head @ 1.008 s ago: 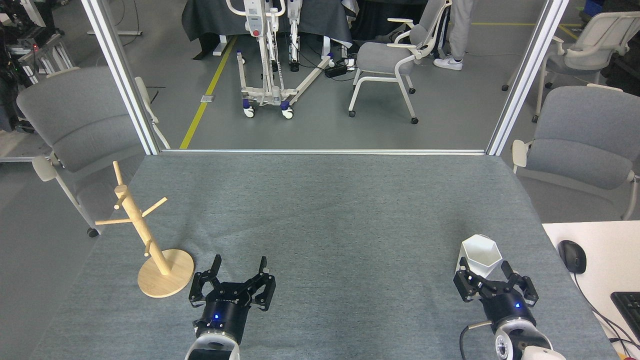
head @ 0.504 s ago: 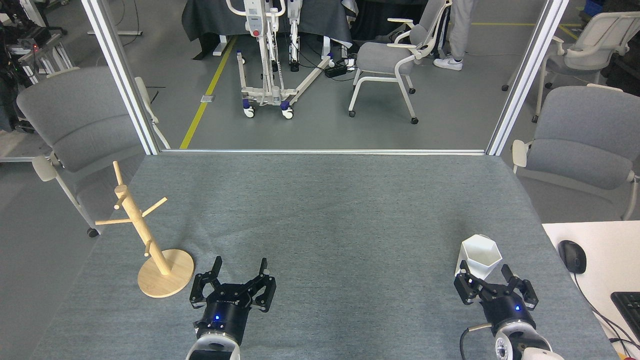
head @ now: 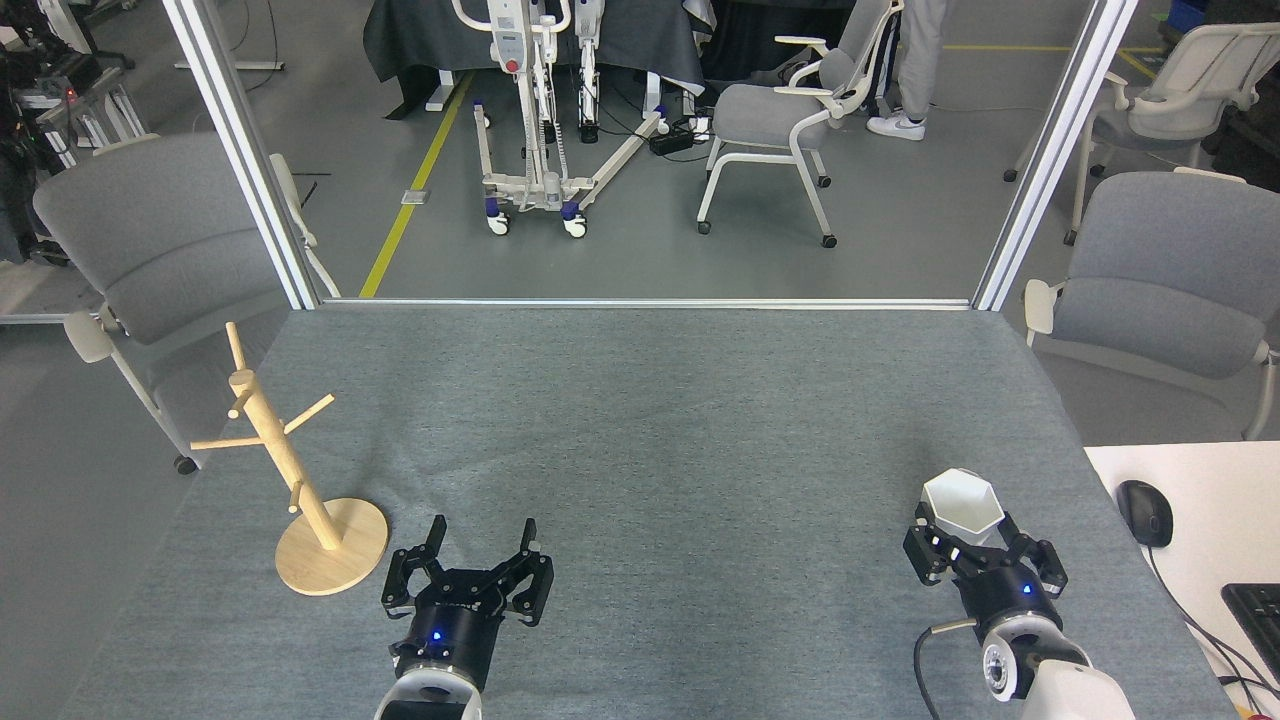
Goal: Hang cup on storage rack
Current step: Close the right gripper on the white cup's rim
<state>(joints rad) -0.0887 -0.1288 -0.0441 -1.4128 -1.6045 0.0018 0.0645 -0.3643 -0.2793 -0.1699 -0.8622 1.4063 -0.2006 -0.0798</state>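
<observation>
Black fingers spread wide on the left gripper [head: 475,560], hovering low over the grey table [head: 650,420] and holding nothing, just right of the storage rack [head: 300,480]. Over on the right, the right gripper [head: 985,550] has its jaws closed in around the lower body of the cup [head: 962,503], white and faceted, mouth up and tipped slightly away; its base is hidden behind the fingers, handle hard to make out. The rack's post leans up and left, pegs bare.
</observation>
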